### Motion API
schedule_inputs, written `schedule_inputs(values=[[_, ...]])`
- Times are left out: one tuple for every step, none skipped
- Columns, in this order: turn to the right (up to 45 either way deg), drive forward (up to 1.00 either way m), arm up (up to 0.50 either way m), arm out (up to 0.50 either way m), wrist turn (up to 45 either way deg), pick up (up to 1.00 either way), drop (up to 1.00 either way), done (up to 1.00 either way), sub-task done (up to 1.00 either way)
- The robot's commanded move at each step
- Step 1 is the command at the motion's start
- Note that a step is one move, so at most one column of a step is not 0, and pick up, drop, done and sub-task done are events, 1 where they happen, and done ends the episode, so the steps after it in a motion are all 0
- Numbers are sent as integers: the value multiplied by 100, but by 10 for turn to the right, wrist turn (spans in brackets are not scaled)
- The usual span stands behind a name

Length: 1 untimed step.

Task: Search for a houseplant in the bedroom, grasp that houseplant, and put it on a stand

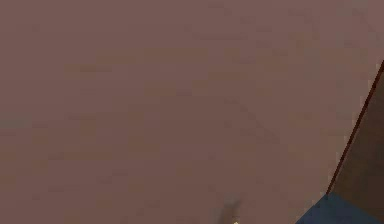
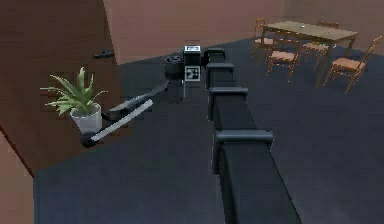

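Observation:
In the arm side view, a houseplant [image 2: 77,95] with spiky green leaves in a white pot hangs at the far end of my gripper [image 2: 92,133], clear of the dark floor, so the gripper holds it. The dark arm bar [image 2: 235,130] rises from the bottom edge to the two white marked squares [image 2: 190,62]. The thin fingers [image 2: 130,110] slant down and left from there to the pot.
A dark brown door [image 2: 45,50] with a handle stands just behind the plant on the arm side view's left. A wooden dining table [image 2: 312,32] with several chairs is at the far right. A brownish wall [image 1: 170,100] stands close in the forward view.

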Motion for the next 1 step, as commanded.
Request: schedule_inputs(values=[[0, 0, 0, -30, 0, 0, 0, 0, 0]])
